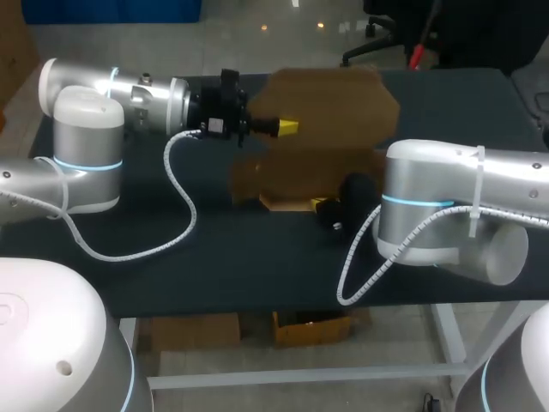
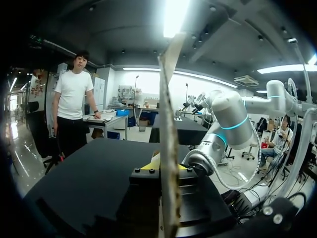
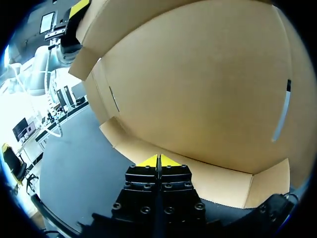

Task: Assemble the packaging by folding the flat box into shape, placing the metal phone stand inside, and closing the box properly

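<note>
While the left pincer (image 1: 287,127) clamps the upright box (image 1: 334,112), the closed right pincer (image 3: 158,161) touches its lower flap (image 3: 208,176).

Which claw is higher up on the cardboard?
The left gripper, pinching an edge of the raised cardboard; the right gripper sits low by its bottom flap.

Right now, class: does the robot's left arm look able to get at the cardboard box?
Probably yes: the left pincer already seems clamped on a raised panel of the cardboard box, with nothing in the way.
</note>
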You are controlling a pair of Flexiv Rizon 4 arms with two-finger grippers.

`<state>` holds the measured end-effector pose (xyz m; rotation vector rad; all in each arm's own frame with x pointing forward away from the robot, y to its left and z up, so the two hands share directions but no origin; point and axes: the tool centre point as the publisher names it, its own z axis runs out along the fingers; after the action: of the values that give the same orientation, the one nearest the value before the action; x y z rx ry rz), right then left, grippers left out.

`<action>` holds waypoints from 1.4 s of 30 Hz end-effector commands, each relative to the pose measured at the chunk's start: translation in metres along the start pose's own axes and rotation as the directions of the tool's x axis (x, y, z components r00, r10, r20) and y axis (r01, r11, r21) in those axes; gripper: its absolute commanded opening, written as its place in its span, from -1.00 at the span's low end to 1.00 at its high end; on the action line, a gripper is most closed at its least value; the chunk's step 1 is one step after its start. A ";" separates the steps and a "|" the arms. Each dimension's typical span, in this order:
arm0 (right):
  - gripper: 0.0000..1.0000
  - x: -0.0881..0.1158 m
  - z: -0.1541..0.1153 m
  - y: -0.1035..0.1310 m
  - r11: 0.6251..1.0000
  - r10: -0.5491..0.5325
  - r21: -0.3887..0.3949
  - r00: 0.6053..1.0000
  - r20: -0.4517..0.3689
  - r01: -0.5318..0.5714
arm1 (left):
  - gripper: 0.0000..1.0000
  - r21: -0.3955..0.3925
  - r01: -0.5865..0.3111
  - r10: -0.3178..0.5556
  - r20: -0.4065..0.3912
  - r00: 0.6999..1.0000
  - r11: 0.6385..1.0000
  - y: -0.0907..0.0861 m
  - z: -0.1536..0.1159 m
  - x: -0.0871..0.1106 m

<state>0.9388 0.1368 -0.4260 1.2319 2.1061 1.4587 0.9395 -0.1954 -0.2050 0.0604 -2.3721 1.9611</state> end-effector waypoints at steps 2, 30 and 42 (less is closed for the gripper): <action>-1.00 0.001 0.003 -0.003 1.000 0.000 -0.003 1.000 0.004 0.000 | -1.00 -0.008 0.008 -0.008 -0.011 1.000 1.000 0.005 0.001 -0.002; -1.00 0.001 0.003 -0.003 1.000 0.000 -0.003 1.000 0.004 0.000 | -1.00 -0.063 0.044 -0.046 -0.026 0.999 0.997 0.022 0.006 0.002; -1.00 0.001 0.003 -0.003 1.000 0.000 -0.003 1.000 0.004 0.000 | -1.00 -0.053 0.061 -0.062 -0.025 0.998 0.997 0.031 0.008 0.002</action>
<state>0.9389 0.1369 -0.4262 1.2318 2.1060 1.4589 0.9332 -0.1973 -0.2326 0.1065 -2.3781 1.8597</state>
